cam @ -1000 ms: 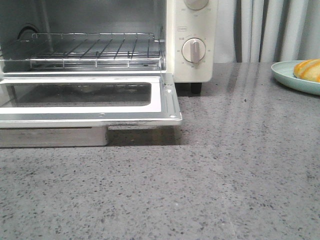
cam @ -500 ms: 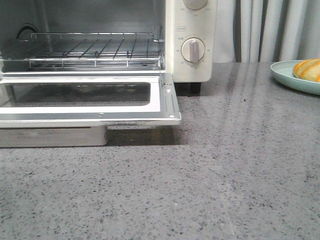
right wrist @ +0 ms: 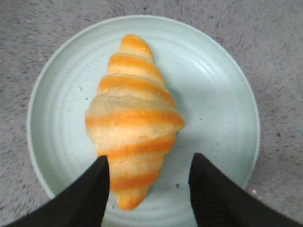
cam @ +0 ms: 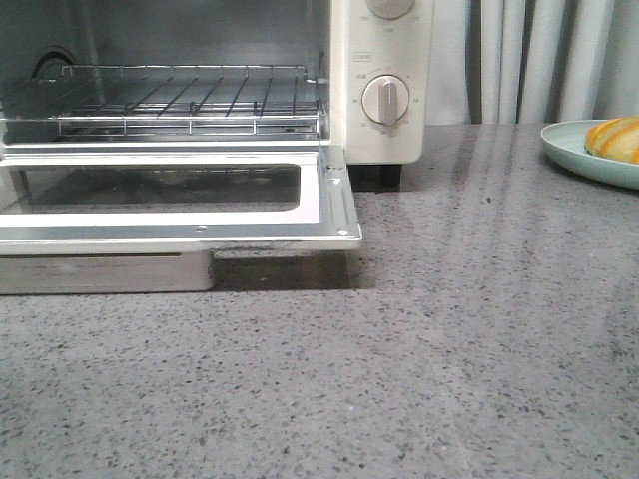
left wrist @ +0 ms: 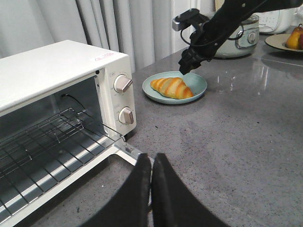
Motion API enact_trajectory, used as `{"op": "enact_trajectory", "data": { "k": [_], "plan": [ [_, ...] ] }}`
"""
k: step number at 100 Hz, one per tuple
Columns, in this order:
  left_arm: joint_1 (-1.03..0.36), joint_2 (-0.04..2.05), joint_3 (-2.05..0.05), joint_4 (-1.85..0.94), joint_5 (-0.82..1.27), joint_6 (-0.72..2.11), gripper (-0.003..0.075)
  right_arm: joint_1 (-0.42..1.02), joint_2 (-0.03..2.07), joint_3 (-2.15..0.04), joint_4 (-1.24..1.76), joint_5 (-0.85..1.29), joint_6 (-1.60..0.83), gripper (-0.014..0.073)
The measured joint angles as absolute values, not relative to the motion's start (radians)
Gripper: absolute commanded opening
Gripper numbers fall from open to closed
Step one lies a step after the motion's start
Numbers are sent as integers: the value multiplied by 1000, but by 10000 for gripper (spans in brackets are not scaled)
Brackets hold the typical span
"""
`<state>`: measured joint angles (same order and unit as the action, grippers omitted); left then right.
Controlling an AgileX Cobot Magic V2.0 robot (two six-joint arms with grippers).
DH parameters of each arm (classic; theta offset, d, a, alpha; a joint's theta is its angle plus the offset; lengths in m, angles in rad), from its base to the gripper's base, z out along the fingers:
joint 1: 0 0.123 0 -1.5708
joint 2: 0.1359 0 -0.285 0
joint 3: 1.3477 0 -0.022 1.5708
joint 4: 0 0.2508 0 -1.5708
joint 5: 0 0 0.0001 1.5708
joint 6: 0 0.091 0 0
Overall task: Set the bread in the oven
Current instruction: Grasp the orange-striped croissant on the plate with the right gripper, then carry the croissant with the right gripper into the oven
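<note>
The bread (right wrist: 132, 118), a golden-orange striped croissant, lies on a pale green plate (right wrist: 222, 104). It also shows in the left wrist view (left wrist: 172, 87) and at the front view's right edge (cam: 617, 138). My right gripper (right wrist: 149, 168) hangs open just above the plate, its jaws on either side of the bread's near tip; it shows from afar in the left wrist view (left wrist: 188, 64). The cream-white oven (cam: 384, 80) stands at the left with its door (cam: 180, 200) dropped open and the wire rack (cam: 170, 100) bare. My left gripper (left wrist: 151, 163) is shut and empty near the door's corner.
Grey speckled countertop (cam: 449, 339) spans between oven and plate. Grey curtains (cam: 539, 60) hang behind. In the left wrist view a rice cooker (left wrist: 244, 33) and a plate of fruit (left wrist: 289, 40) stand beyond the bread's plate.
The front view has shifted very slightly; nothing on the table has moved.
</note>
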<state>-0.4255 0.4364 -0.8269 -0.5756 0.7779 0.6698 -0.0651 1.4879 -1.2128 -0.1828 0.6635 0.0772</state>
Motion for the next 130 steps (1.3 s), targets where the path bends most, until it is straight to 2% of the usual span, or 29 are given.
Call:
{"op": "enact_trajectory", "data": {
  "k": [34, 39, 46, 51, 52, 54, 74, 86, 100, 111, 130],
  "plan": [
    [-425, 436, -827, -596, 784, 670, -22, -80, 1690, -1226, -89, 591, 90, 336],
    [-425, 436, -827, -596, 784, 670, -21, -80, 1700, -1232, -84, 590, 92, 307],
    [-425, 436, -827, -596, 786, 670, -22, -82, 1713, -1236, -83, 590, 92, 176],
    [-425, 436, -827, -596, 786, 670, -22, -82, 1717, -1238, -80, 589, 92, 6],
    [-425, 436, -827, -596, 786, 670, -21, -82, 1717, -1238, -78, 589, 92, 6],
    [-425, 436, -827, -596, 786, 670, -21, -82, 1717, -1238, -76, 586, 92, -81],
    [-425, 436, -827, -598, 788, 670, -21, -84, 1664, -1224, -58, 554, 94, -69],
    [-425, 436, -827, -598, 786, 670, -22, -59, 1520, -1214, -50, 442, 94, -69],
    [-425, 436, -827, -598, 744, 670, -21, 80, 1303, -1215, -49, 175, 94, -69],
    [-425, 436, -827, -598, 681, 670, -22, 278, 1199, -1222, -74, -17, 94, -69],
    [-425, 436, -827, -601, 605, 670, -22, 630, 1201, -1267, -264, -38, 94, -69]
  ]
}}
